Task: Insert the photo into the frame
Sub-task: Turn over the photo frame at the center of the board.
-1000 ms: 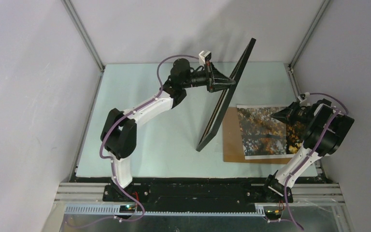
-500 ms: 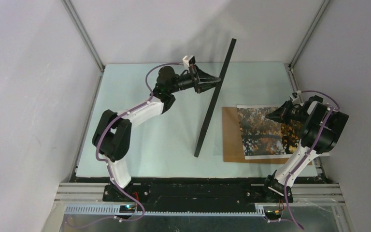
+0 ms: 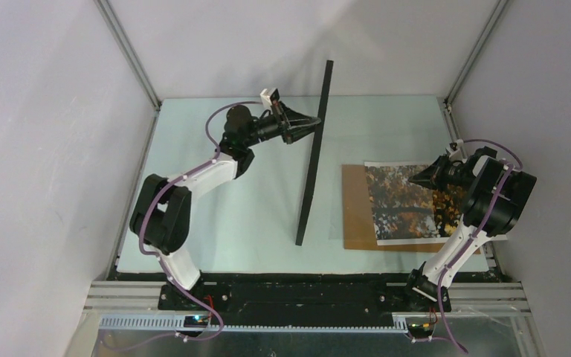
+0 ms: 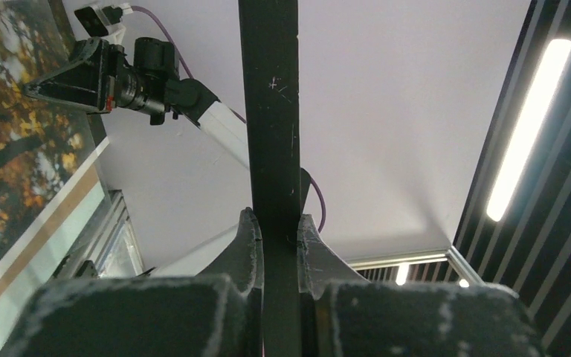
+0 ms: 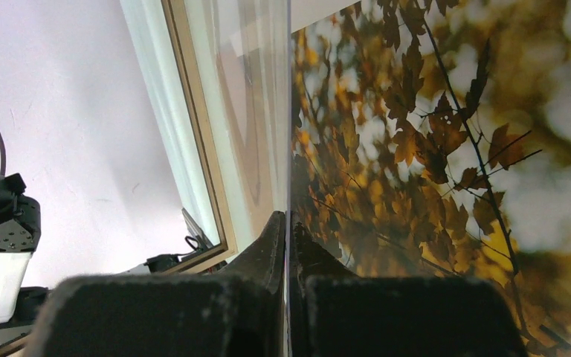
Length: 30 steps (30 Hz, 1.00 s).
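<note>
The frame stands on edge, almost upright, and shows from above as a thin black bar over the table's middle. My left gripper is shut on its upper edge, the fingers pressed to both sides of the black rail. The photo, autumn trees face up, lies over the brown backing board at the right. My right gripper is shut on the thin edge of a clear sheet that lies over the photo. In the right wrist view the frame's light wood back faces the photo.
The pale green table is walled by grey panels with metal posts at the back corners. The backing board's front edge lies near the table's front rim. Both arm bases sit on the black rail in front.
My left arm has swung the frame leftward and tipped it more upright, so it now shows thinner from above. The right gripper has shifted slightly left, still on the clear sheet's edge.
</note>
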Each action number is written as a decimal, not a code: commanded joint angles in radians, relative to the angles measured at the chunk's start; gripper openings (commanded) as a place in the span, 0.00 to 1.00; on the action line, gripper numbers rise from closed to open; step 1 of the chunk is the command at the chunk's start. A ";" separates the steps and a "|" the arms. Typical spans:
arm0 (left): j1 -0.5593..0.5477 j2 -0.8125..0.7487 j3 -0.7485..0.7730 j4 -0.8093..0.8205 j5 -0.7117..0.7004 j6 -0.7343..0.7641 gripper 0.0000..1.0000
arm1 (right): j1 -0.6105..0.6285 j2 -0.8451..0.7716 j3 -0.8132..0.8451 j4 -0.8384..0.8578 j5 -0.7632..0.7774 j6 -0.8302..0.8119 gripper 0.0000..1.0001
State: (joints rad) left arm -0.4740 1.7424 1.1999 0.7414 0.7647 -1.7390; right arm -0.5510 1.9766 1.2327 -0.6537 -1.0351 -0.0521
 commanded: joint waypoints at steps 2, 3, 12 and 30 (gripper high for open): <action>0.057 -0.082 -0.029 0.001 0.058 0.140 0.00 | 0.002 0.006 0.014 0.005 0.006 -0.004 0.00; 0.062 -0.087 -0.039 -0.004 0.061 0.157 0.00 | 0.002 0.006 0.014 0.004 0.008 -0.005 0.00; 0.125 -0.098 -0.054 -0.063 0.140 0.243 0.06 | 0.004 0.007 0.015 0.003 0.012 -0.004 0.00; 0.185 -0.186 -0.050 -0.536 0.122 0.622 0.19 | 0.009 0.004 0.015 -0.001 0.013 -0.004 0.00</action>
State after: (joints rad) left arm -0.3012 1.5639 1.1622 0.4164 0.8688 -1.4044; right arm -0.5488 1.9766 1.2327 -0.6548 -1.0279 -0.0521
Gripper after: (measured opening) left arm 0.197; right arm 0.009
